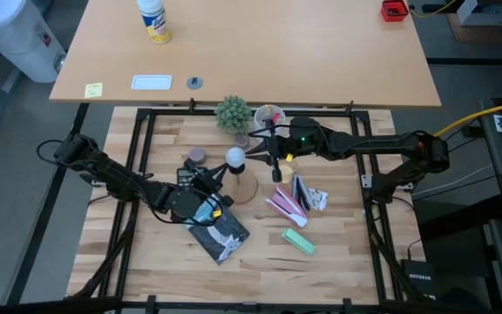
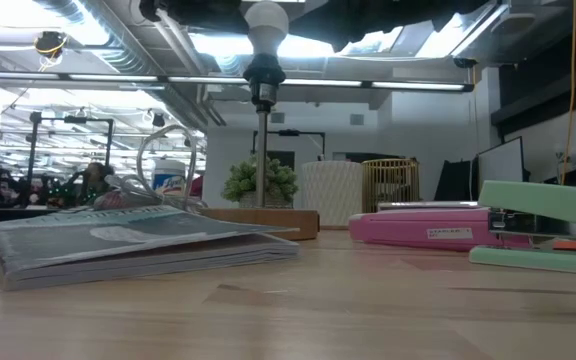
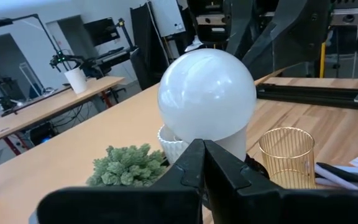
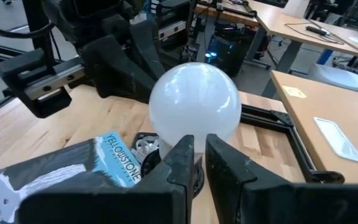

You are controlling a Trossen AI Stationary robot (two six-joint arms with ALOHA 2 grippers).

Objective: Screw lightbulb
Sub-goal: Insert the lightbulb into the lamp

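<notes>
Worktop (image 1: 146, 279): pale wooden slab inside a black frame; the task objects are grouped near its middle.
Left arm (image 1: 111, 179): enters from the left edge and reaches right toward the centre.
Right arm (image 1: 382, 144): enters from the right edge and reaches left toward the centre.
Wooden-based stand (image 1: 244, 187): stands upright at the centre, between the two arms; its stem rises to a black socket (image 2: 263, 75).
Booklet (image 1: 219, 234): lies flat on the near side of the stand, just beside the left gripper.
Lightbulb (image 1: 234, 158): sits on top of the stand, globe up and base down in the socket. Long axis is vertical, in line with the stem.
Left gripper (image 3: 202, 163): fingers pressed together. The left wrist view shows the tips meeting directly under the globe, at the neck of the lightbulb (image 3: 207, 93). Whether they touch the neck cannot be told.
Right gripper (image 4: 199, 158): fingers drawn close, a narrow slit between the tips. The right wrist view places them low in front of the lightbulb (image 4: 194, 102), at neck height. Contact cannot be told.
Governing relation: the lightbulb lies to the right of and beyond the left gripper, and to the left of the right gripper. Both stand about equally near, on opposite sides.
Judgement: a turn about the vertical axis is what seating the thread calls for; a sideways push would tilt the stand.
</notes>
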